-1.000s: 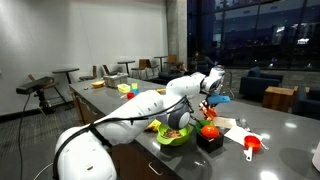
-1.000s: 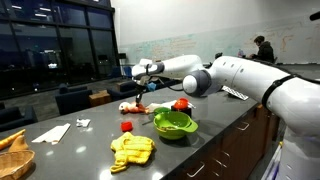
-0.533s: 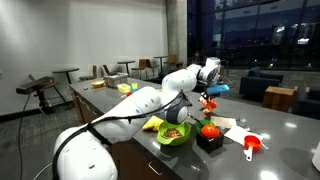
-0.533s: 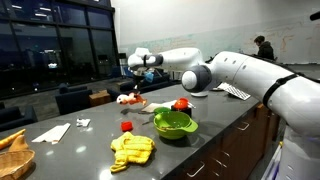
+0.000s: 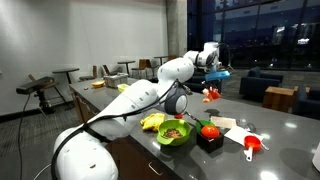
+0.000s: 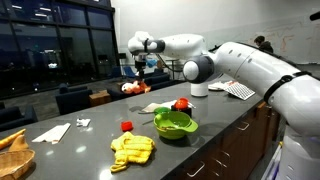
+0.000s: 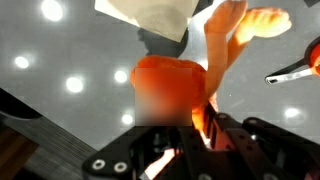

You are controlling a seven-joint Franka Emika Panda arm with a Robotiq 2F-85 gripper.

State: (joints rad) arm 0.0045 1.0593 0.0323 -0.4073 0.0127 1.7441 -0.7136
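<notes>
While the dim lounge sits behind with its dark windows (image 6: pixel 60 55) and small round tables (image 5: pixel 65 72), the fingers (image 7: pixel 222 128) are clamped on an orange plush toy (image 5: pixel 210 93), dangling well above the glossy grey desk (image 5: pixel 280 130) dotted with bright light reflections (image 7: pixel 52 10).

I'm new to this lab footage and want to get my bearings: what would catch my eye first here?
An orange soft toy dangles from the shut pincer, well above the grey table, and it looms large in the wrist view. Below, near the table's edge, a bright green bowl sits beside a yellow cloth.
</notes>
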